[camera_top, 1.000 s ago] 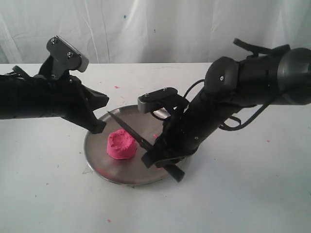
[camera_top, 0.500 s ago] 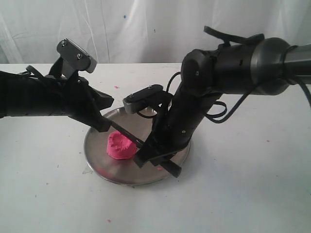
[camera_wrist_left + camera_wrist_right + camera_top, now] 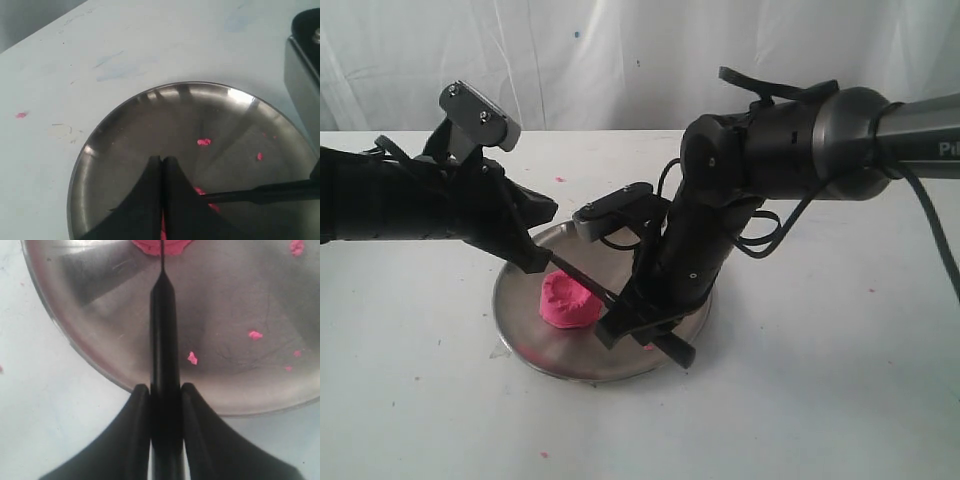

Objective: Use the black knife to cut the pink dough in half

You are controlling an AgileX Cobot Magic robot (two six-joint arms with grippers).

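Exterior view: the pink dough (image 3: pixel 567 303) sits left of centre on the steel plate (image 3: pixel 533 342), one dimpled mound, uncut. The black knife (image 3: pixel 582 279) lies across its top, handle in the right hand (image 3: pixel 638 325). The left hand (image 3: pixel 534 262) hovers by the blade tip.

Left wrist view: the left hand's fingers (image 3: pixel 151 172) are pressed together, empty.

Right wrist view: the right hand clamps the handle, blade edge-on over the dough. The whole cut looks left to do.

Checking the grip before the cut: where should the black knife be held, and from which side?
Grip the black knife by its handle, from above, a finger on each side, as the right gripper does. The handle is thick and straight; the thin blade reaches the pink dough.
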